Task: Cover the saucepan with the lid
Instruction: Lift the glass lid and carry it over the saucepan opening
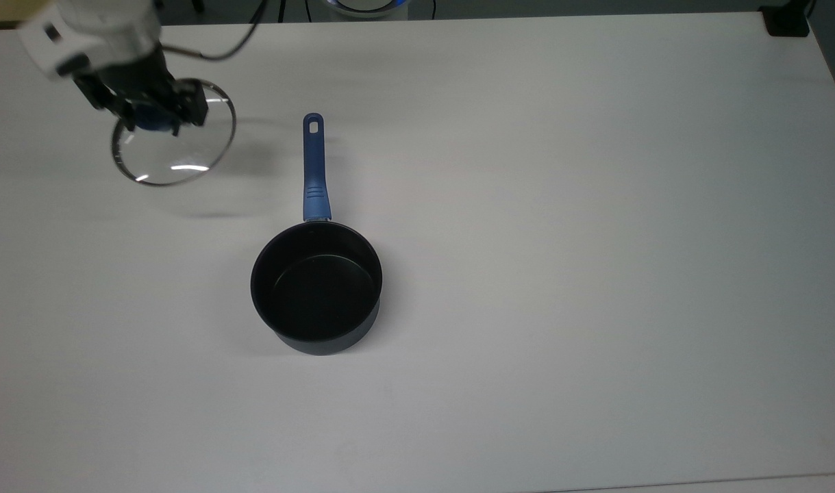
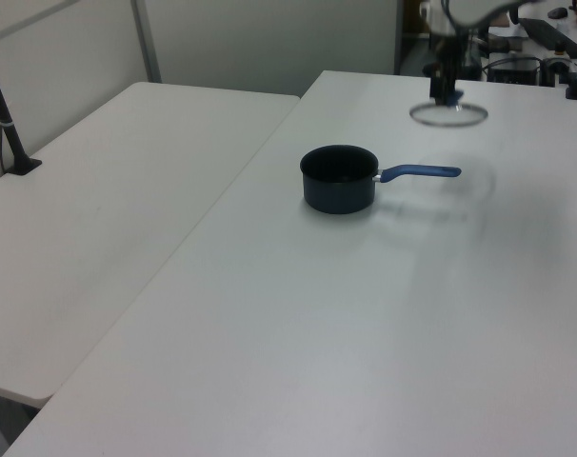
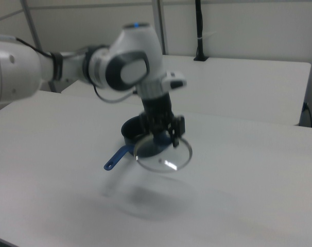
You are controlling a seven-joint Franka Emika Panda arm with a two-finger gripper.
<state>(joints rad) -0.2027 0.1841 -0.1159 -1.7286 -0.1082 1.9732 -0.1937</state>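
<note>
The glass lid (image 1: 174,137) with its metal rim hangs in the air, clear of the white table (image 1: 561,205), tilted slightly. My gripper (image 1: 153,116) is shut on the lid's blue knob (image 1: 150,122). In the left view the lid (image 2: 447,113) floats above the far end of the table, and in the right view the lid (image 3: 163,154) hangs under the gripper (image 3: 161,136). The dark saucepan (image 1: 316,287) stands open on the table, down and to the top view's right of the lid, its blue handle (image 1: 314,168) pointing up. The saucepan (image 2: 339,178) is empty.
A black clamp (image 1: 786,20) sits at the table's corner at the top view's upper right. A second white table (image 2: 108,190) adjoins at the left view's left, with a black post (image 2: 8,124) on it.
</note>
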